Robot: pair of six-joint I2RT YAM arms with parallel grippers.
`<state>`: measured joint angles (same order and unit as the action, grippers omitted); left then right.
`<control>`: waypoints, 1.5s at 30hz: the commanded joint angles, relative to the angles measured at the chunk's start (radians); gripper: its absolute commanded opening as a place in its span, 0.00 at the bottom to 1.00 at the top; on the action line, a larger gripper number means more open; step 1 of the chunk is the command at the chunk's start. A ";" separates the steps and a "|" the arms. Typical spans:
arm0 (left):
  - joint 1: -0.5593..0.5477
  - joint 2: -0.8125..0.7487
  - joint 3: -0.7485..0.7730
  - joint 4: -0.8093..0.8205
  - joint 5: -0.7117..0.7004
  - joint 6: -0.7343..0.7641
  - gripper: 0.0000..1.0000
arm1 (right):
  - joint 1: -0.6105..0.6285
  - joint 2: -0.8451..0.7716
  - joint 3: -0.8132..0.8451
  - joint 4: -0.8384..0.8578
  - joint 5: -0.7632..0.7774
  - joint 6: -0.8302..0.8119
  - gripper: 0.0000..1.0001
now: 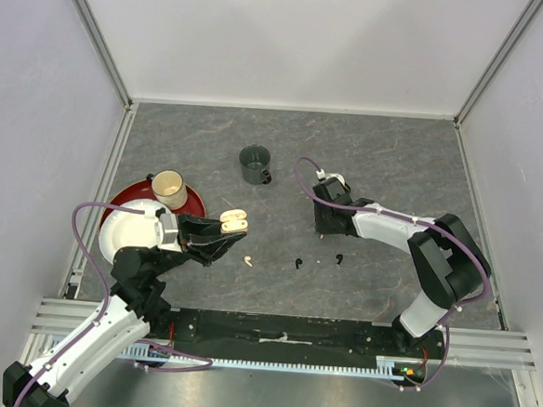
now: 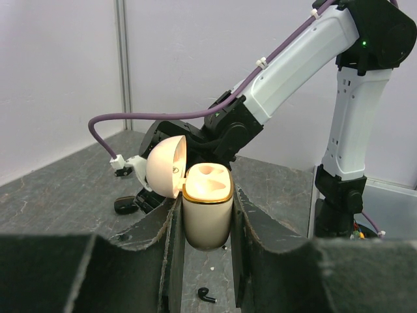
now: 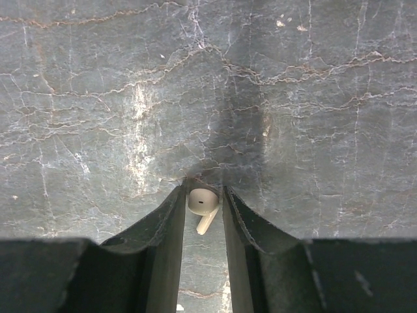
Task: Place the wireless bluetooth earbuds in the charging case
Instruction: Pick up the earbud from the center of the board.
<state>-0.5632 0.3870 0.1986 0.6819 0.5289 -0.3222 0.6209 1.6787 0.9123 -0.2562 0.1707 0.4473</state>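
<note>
Currently: cream egg-shaped charging case [image 2: 207, 225], lid open, clamped upright in left gripper [image 2: 206, 207].
Right gripper [image 3: 204, 190], jaws part open, has cream-white stemmed earbud [image 3: 202, 201] between its tips over grey table [image 1: 396, 156]; second cream-white earbud [image 1: 247, 260], black earbud [image 1: 298, 263] and second black earbud [image 1: 339, 259] lie near-centre.

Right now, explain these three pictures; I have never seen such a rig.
Two robot arms stand at the near edge of a table. One picture looks down from above; the other two come from cameras on each wrist. The left gripper holds an open cream charging case. The right gripper has a cream earbud between its jaws; whether it grips it is unclear. On the table lie another cream earbud, two black earbuds, a dark green mug and a red plate carrying a tan cup.
</note>
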 commanded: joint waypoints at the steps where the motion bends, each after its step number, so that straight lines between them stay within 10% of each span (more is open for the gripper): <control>1: -0.003 -0.005 -0.001 0.007 -0.009 0.020 0.02 | 0.016 0.026 -0.016 -0.094 0.029 0.082 0.37; 45: -0.003 -0.005 -0.011 -0.001 -0.013 0.014 0.02 | 0.045 0.039 -0.033 -0.121 0.092 0.189 0.30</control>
<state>-0.5632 0.3843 0.1894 0.6739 0.5259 -0.3225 0.6594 1.6814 0.9154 -0.2882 0.2737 0.6228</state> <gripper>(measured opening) 0.349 0.317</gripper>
